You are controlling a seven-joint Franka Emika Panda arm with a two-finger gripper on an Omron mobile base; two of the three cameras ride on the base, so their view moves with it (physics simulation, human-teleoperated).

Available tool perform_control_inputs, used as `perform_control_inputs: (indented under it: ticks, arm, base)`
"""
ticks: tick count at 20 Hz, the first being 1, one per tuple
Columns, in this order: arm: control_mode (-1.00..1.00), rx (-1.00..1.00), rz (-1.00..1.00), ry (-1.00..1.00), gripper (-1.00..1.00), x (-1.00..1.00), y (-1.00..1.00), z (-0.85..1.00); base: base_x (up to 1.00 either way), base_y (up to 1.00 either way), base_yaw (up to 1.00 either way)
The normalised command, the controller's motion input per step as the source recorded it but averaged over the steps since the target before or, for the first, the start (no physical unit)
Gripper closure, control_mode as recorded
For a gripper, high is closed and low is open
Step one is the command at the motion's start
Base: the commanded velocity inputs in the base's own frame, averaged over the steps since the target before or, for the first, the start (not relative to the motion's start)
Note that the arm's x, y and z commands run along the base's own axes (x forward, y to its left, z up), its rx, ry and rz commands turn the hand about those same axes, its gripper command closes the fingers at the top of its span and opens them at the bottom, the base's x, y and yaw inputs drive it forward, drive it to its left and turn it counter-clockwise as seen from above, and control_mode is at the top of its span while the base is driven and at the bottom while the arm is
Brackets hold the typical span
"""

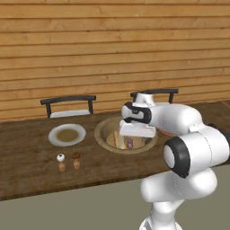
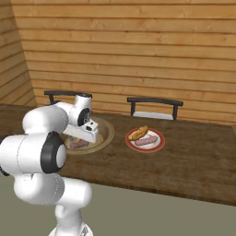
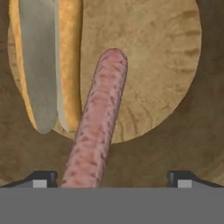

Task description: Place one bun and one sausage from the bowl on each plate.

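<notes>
I'm seeing a sausage [image 3: 99,127] lying in the bowl [image 1: 104,134] beside a split bun [image 3: 48,61], near the tabletop's [image 1: 27,166] middle; my fingers [image 3: 43,178] are hanging spread wide just above, pinching nothing; toward the right edge, the red-rimmed plate [image 2: 159,144] is carrying a bun [image 2: 138,133] and sausage [image 2: 146,141]; the brown-centred plate [image 1: 54,136] is sitting left of the bowl.

No legible text, labels, brand marks, numbers or signs on any surface inspected; none on the robot, the tableware or the wall.
</notes>
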Motion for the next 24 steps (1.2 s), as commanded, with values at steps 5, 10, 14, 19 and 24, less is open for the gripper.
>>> perform_control_inputs:
  ticks: [5, 10, 14, 19, 24]
  arm:
    - [-1.00, 0.00, 0.00, 0.01, -1.00, 0.23, 0.38, -0.08]
    - [-1.00, -0.04, 0.00, 0.01, -1.00, 0.00, 0.03, -0.37]
    - [-1.00, -0.03, 0.00, 0.00, -1.00, 0.01, 0.00, -0.12]
    - [-1.00, -0.05, -0.02, -0.01, -1.00, 0.01, 0.00, -0.17]
    - [-1.00, -0.05, -0.03, -0.04, -1.00, 0.15, 0.02, -0.04]
  base:
    - [0.00, 0.00, 0.00]
    - [0.00, 0.00, 0.00]
    - [0.00, 0.00, 0.00]
    - [0.00, 0.00, 0.00]
    - [0.00, 0.00, 0.00]
